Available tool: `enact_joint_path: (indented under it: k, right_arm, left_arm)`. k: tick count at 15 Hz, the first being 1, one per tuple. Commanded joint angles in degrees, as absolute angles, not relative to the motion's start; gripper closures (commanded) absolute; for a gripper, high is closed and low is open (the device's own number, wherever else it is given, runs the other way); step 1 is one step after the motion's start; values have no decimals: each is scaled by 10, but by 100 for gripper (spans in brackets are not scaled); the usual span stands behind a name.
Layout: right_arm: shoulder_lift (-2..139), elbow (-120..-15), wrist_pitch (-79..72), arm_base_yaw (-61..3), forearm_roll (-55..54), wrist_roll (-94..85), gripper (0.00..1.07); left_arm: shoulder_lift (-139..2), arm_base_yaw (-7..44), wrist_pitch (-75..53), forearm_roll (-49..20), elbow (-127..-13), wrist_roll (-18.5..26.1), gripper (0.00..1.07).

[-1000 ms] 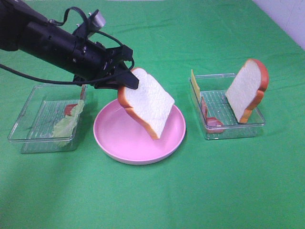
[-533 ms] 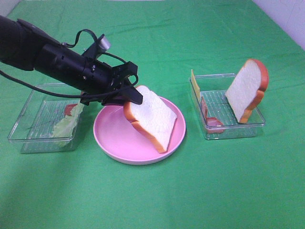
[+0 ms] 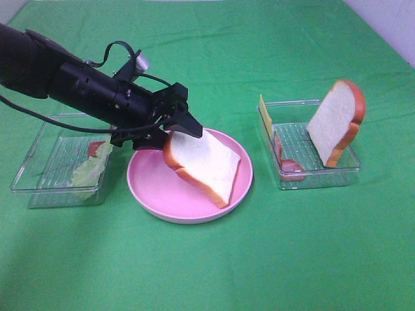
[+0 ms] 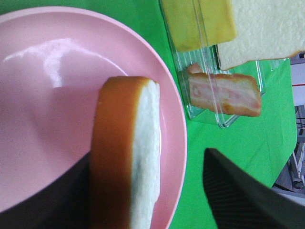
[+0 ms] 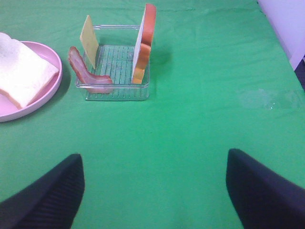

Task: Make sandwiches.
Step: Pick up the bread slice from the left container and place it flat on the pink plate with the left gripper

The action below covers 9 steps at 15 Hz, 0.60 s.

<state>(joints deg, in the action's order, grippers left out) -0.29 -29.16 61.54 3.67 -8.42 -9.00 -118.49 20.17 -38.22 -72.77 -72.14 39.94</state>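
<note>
A toy bread slice (image 3: 204, 162), white with an orange-brown crust, leans tilted on the round pink plate (image 3: 149, 188), its lower edge resting on it. My left gripper (image 3: 176, 129) is at the slice's raised end. In the left wrist view the slice (image 4: 126, 152) lies against one finger (image 4: 71, 195), with a wide gap to the other, so the left gripper (image 4: 147, 155) is open. My right gripper (image 5: 153, 155) is open and empty over bare cloth, out of the high view. A second bread slice (image 3: 336, 129) stands upright in the right tray.
The right clear tray (image 3: 318, 176) also holds a yellow cheese square (image 3: 264, 113) and a bacon strip (image 3: 285, 162). The left clear tray (image 3: 39, 175) holds lettuce (image 3: 91, 170) and a reddish piece (image 3: 96, 148). Green cloth covers the table.
The left gripper lowered the bread slice from above the plate until its lower edge came down on the plate. Its jaws have spread apart. The right tray's things have not moved.
</note>
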Motion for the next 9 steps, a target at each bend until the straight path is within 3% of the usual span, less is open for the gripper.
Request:
enact_joint_path:
  k: [1, 5, 7, 9]
  right_arm:
    - [-12, -290, 609, 40, -83, -89, 30]
    - [-12, -290, 609, 40, -83, -89, 30]
    - [-12, -290, 609, 40, -83, -89, 30]
    - [-12, -290, 609, 40, -83, -89, 30]
  left_arm:
    - [-1164, 205, -376, -717, -726, 395, 35]
    - [-1130, 205, -360, -636, -726, 358, 35]
    - [-1103, 205, -349, -571, -726, 316, 35]
    - [-1076, 205, -347, -482, -726, 248, 35]
